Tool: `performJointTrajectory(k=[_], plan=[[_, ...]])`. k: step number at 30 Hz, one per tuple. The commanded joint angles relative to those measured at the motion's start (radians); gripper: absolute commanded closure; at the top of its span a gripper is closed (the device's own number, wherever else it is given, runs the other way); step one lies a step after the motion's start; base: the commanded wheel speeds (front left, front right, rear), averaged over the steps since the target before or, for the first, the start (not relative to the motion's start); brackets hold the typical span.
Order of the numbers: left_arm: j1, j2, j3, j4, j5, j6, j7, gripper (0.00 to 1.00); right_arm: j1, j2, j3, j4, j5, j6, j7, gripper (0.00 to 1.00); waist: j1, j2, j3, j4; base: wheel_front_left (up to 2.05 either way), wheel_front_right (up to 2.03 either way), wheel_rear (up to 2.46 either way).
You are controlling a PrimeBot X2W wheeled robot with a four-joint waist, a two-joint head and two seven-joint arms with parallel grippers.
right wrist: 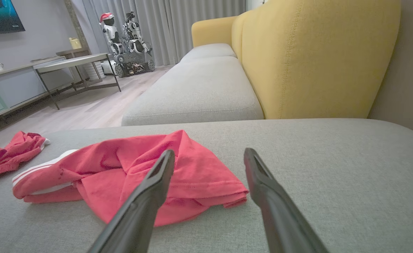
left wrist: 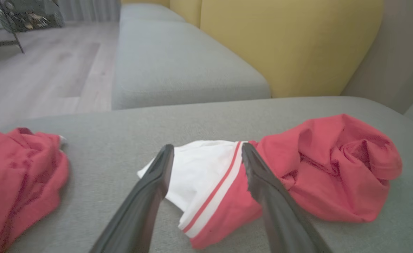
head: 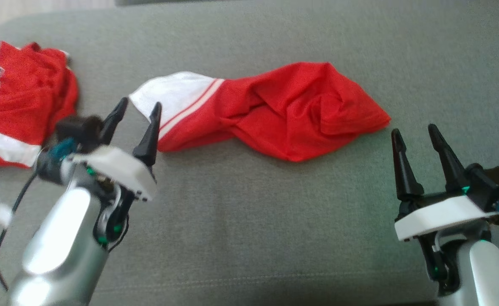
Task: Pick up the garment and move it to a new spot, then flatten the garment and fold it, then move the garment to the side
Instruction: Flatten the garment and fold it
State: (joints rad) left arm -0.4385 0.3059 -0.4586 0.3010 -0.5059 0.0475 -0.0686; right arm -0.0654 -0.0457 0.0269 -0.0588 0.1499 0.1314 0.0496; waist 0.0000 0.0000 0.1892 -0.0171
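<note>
In the head view, the garment (head: 274,110) lies crumpled and twisted across the middle of a grey cushion (head: 249,229). It is mostly red, with a white band and thin white stripes at its left end. A second red cloth (head: 24,102) sits bunched at the far left edge of the cushion, well apart from the garment. The left gripper (head: 141,103) is at the white end with its two fingers spread apart and nothing between them; its right fingertip overlaps the white edge, though I cannot tell whether it touches the fabric. The right gripper (head: 414,129) stands near the garment's right corner, just short of it, with its fingers parted as well and nothing in its grasp. In the left wrist view, the dark fingers are wide apart, and the white band and striped hem lie just beyond and between their tips. The red bulk is heaped to the right and the second red cloth to the left. A yellow backrest (left wrist: 280,45) rises at the far side, and a wooden floor (left wrist: 34,77) shows to the left. In the right wrist view, the fingers are spread over the cushion. The garment's red hem lies behind the left finger, and its corner ends in the gap between the two. Farther off stand a low table (right wrist: 76,61) and grey curtains (right wrist: 192,21).
</note>
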Motion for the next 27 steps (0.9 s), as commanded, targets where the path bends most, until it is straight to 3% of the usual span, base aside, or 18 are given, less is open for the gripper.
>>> performJointTrajectory(k=[1,12,13,14,20,27], plan=[[-0.052,0.02,0.034,-0.012,-0.006,-0.008,0.005,0.0,-0.032,-0.004,0.024,-0.037,0.009,-0.001,-0.01,0.0,0.0,0.0,0.03,-0.026,0.0,0.0,0.0],[-0.197,-0.051,-0.001,0.36,-0.077,-0.108,0.103,0.0,-0.055,-0.004,0.021,-0.014,0.025,-0.001,-0.037,0.0,0.0,0.0,0.084,-0.083,0.0,0.0,0.0],[-0.201,-0.053,-0.006,0.374,-0.076,-0.116,0.097,0.71,-0.056,-0.004,0.021,-0.011,0.027,-0.001,-0.04,0.0,0.0,0.0,0.084,-0.085,0.0,0.0,0.0],[-0.201,-0.054,-0.011,0.385,-0.075,-0.121,0.091,1.0,-0.055,-0.004,0.02,-0.009,0.029,-0.001,-0.042,0.0,0.0,0.0,0.084,-0.086,0.0,0.0,0.0],[-0.138,-0.049,-0.036,0.384,-0.046,-0.124,-0.017,1.0,-0.038,-0.004,0.004,0.01,0.037,-0.001,-0.046,0.0,0.0,0.0,0.043,-0.082,0.0,0.0,0.0],[0.033,-0.016,-0.063,0.267,-0.023,-0.101,-0.102,1.0,0.002,-0.004,-0.033,-0.004,0.038,-0.001,-0.028,0.0,0.0,0.0,0.004,-0.052,0.0,0.0,0.0]])
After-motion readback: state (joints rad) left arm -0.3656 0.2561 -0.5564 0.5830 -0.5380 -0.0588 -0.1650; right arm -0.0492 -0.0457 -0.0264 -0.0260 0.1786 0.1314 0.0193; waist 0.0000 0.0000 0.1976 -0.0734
